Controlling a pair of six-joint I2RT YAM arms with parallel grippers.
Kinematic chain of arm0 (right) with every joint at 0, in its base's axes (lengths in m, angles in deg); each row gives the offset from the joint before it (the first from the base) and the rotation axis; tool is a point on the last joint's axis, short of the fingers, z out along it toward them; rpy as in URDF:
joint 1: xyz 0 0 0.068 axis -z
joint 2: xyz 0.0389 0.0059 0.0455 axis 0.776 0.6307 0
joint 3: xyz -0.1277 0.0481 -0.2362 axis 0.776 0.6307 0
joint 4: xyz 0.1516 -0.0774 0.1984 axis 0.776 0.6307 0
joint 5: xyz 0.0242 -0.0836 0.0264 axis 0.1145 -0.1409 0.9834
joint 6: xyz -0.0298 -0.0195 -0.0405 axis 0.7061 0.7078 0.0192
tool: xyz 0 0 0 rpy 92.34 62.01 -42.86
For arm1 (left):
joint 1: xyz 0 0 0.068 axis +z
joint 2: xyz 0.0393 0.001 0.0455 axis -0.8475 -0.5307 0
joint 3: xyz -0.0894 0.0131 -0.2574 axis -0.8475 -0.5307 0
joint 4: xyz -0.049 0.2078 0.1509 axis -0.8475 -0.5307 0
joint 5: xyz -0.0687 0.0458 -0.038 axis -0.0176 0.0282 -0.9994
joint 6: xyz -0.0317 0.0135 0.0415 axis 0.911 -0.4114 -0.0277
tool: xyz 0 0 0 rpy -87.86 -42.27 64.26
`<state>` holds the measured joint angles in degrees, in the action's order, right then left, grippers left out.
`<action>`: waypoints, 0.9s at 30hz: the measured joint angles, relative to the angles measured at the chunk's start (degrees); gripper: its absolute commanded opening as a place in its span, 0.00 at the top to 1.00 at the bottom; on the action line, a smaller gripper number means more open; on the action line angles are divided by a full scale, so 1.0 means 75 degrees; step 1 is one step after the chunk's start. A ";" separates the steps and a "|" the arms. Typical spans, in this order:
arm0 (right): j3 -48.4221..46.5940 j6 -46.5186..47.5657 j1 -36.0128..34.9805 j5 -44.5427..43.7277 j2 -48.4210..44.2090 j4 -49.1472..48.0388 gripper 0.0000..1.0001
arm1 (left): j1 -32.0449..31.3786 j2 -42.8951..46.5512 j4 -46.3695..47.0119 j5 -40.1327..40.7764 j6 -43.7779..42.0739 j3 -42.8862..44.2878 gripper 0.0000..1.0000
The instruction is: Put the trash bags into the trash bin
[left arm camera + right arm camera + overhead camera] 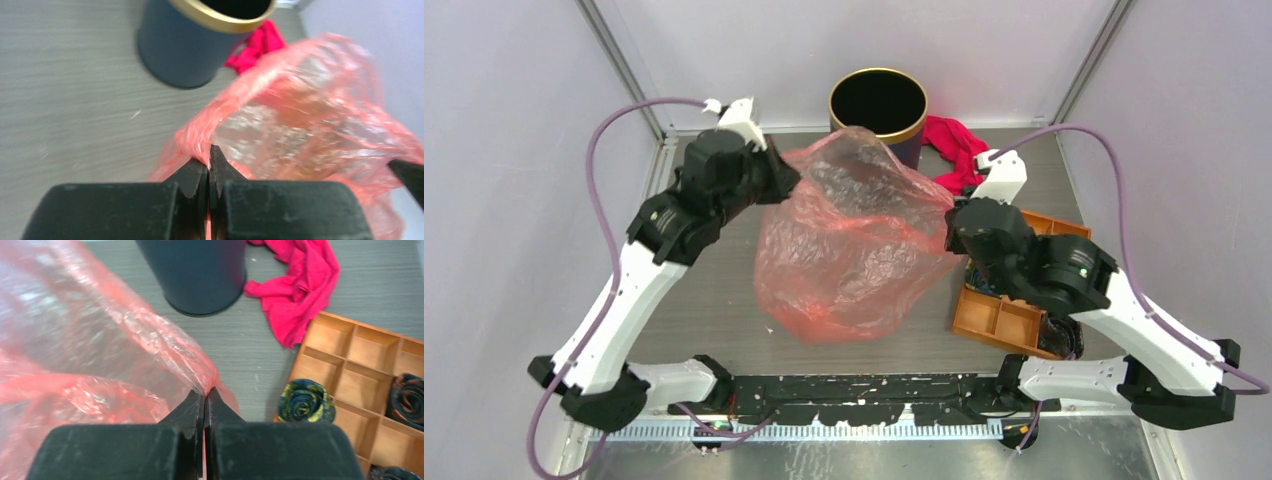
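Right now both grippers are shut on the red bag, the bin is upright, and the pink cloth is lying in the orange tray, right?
No. The pink cloth lies on the table beside the bin, outside the orange tray; the right wrist view shows it. The left gripper and right gripper are shut on the red bag, and the bin is upright.
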<state>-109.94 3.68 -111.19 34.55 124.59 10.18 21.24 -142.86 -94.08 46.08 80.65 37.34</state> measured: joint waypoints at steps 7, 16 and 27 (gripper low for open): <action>-0.0493 0.0455 -0.0015 0.0656 -0.0149 -0.0356 0.71 | 0.0052 -0.1600 0.0428 -0.2267 0.0166 0.1408 0.99; -0.0603 0.1585 -0.0017 0.1029 0.0105 -0.0606 0.03 | 0.0050 -0.1174 0.0090 -0.3104 0.0169 0.1475 1.00; -0.2247 0.3450 0.0058 0.1416 0.1166 -0.1585 0.00 | 0.0050 -0.0274 -0.0656 -0.2573 -0.0385 0.1309 1.00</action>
<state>-126.79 29.55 -110.75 45.17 133.33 -1.71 21.61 -144.91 -99.00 26.78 77.76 47.16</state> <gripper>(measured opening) 0.996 0.010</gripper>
